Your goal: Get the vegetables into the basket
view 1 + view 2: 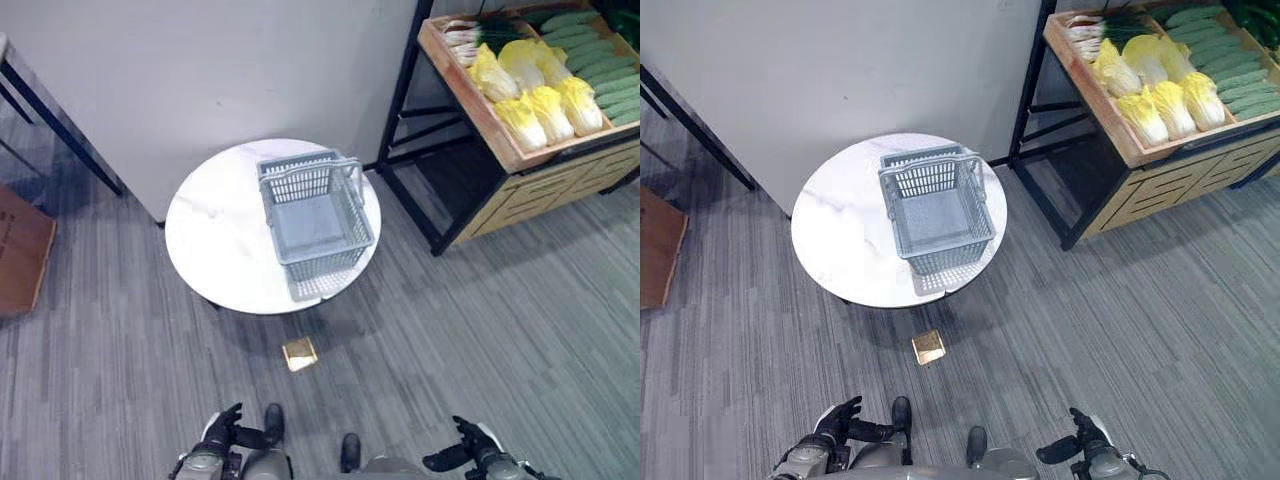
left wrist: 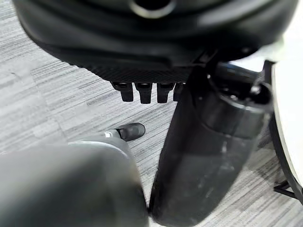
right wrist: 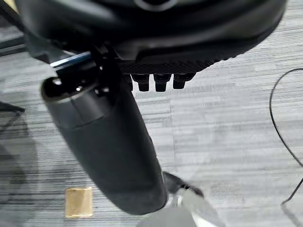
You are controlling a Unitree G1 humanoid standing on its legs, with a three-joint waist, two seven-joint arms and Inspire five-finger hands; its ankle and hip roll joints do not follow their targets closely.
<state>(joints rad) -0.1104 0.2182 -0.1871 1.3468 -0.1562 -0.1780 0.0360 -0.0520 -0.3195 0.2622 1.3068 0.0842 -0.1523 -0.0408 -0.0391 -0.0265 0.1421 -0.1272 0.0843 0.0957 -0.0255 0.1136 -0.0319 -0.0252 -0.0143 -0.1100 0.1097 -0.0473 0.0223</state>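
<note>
An empty grey plastic basket (image 1: 315, 225) with its handle folded back stands on the right half of a round white table (image 1: 215, 240). The vegetables lie in a wooden crate (image 1: 470, 90) on a black rack at the upper right: yellow napa cabbages (image 1: 545, 105), green cucumbers (image 1: 600, 60) and scallions (image 1: 480, 35). My left hand (image 1: 222, 430) hangs low at the bottom edge, well short of the table, its fingers (image 2: 142, 92) relaxed and holding nothing. My right hand (image 1: 460, 450) hangs likewise at the lower right, its fingers (image 3: 156, 82) loose and empty.
A small gold square (image 1: 299, 353) lies on the grey striped floor in front of the table. A white wall panel (image 1: 200, 70) stands behind the table. A brown box (image 1: 20, 250) and a dark table leg (image 1: 60, 125) are at the left.
</note>
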